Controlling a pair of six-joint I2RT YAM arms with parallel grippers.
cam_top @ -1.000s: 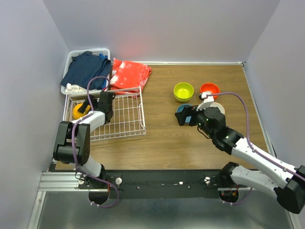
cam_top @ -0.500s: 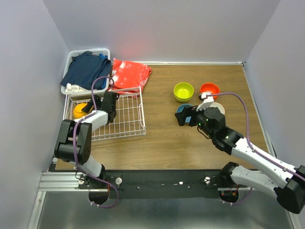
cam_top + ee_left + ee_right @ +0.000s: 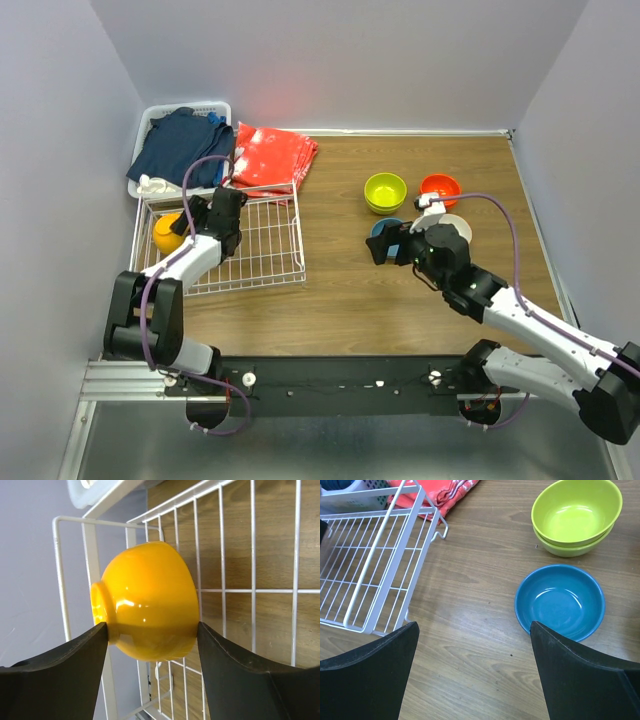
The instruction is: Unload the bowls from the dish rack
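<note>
The yellow-orange bowl (image 3: 150, 600) lies on its side at the left end of the white wire dish rack (image 3: 250, 590). My left gripper (image 3: 152, 627) is shut on it, one finger at its foot and the other at its rim. From the top the bowl (image 3: 165, 232) shows beside my left gripper (image 3: 188, 226) inside the rack (image 3: 260, 250). My right gripper (image 3: 474, 630) hangs open over bare wood, close to the blue bowl (image 3: 560, 602). Two stacked lime green bowls (image 3: 577, 512) stand behind it. A red-orange bowl (image 3: 440, 186) stands further right.
A white basket (image 3: 222, 108) of dark blue clothes stands at the back left, and a red cloth (image 3: 272, 155) lies beside it. A white bowl (image 3: 458, 224) peeks out from under my right arm. Pale grey walls close in on both sides.
My left jaws have closed from wide open onto the yellow-orange bowl, and the left forearm has swung a little. The right arm has hardly moved.
</note>
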